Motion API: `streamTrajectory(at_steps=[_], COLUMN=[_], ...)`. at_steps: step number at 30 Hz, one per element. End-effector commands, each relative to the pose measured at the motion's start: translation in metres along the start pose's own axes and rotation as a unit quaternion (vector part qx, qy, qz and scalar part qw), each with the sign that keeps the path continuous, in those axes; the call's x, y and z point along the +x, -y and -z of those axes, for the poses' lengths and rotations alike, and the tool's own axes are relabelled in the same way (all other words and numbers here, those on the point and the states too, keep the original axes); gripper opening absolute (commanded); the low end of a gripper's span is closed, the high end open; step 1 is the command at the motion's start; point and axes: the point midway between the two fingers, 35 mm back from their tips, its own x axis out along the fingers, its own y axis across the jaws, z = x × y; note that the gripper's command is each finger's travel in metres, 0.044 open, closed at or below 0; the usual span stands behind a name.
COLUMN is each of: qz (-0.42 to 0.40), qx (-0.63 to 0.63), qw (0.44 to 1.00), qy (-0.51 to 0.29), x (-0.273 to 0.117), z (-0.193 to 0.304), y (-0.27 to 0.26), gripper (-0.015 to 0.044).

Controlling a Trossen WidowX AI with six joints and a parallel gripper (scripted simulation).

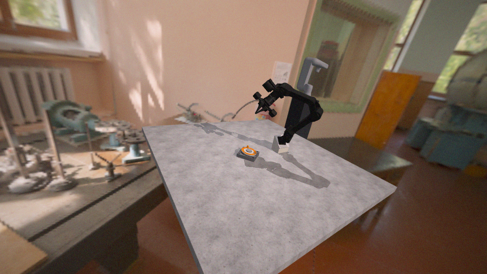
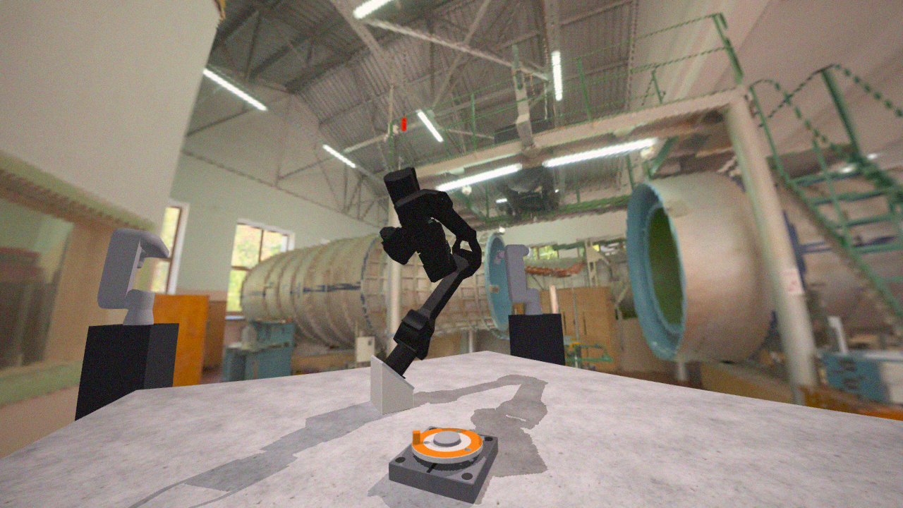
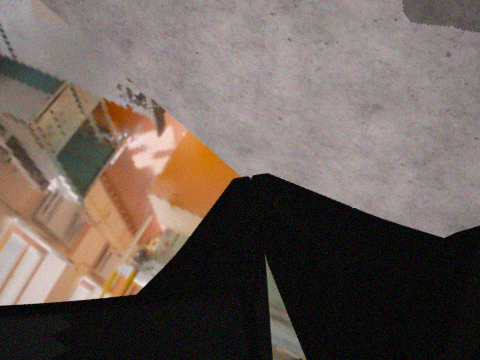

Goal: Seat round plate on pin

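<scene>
The round plate [image 1: 253,153] [image 2: 473,443], with an orange ring and a white inner ring, sits around the grey post [image 1: 249,150] [image 2: 446,437] on the dark square base [image 1: 245,157] [image 2: 435,483]. A dark gap shows under the plate's near side in the exterior view, so it is raised off the base there. Its orange tab [image 1: 247,146] [image 2: 415,436] is at the left in the exterior view, with a small hole beside it. The pin is hidden. My gripper [image 1: 256,112] [image 3: 252,193] is shut and empty, high above the table and away from the plate. The wrist view does not show the plate.
My arm stands on a white wedge mount [image 1: 282,147] [image 2: 386,391] behind the base in the exterior view. The grey table [image 1: 231,211] [image 2: 600,435] carries both. Grey devices [image 2: 126,271] [image 2: 523,278] on black pedestals stand beyond the table.
</scene>
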Motion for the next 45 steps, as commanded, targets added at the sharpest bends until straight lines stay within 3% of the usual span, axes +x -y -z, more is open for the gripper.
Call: streamTrajectory(at_steps=[1,12,20,32,45], qz=[0.125,0.221,0.289,0.364,0.365], qx=[-0.311,-0.531,-0.672,-0.820,-0.822], qw=[0.941,0.818,0.681,0.405,0.400], qy=[0.042,0.019,-0.035,-0.173,-0.177], x=[0.052,0.080,0.099,0.122,0.117], z=[-0.047,-0.073,-0.095,-0.129,-0.128], y=[0.024,0.047,0.064,0.096,0.104], gripper=[0.0000,0.0000,0.0000,0.0000,0.0000])
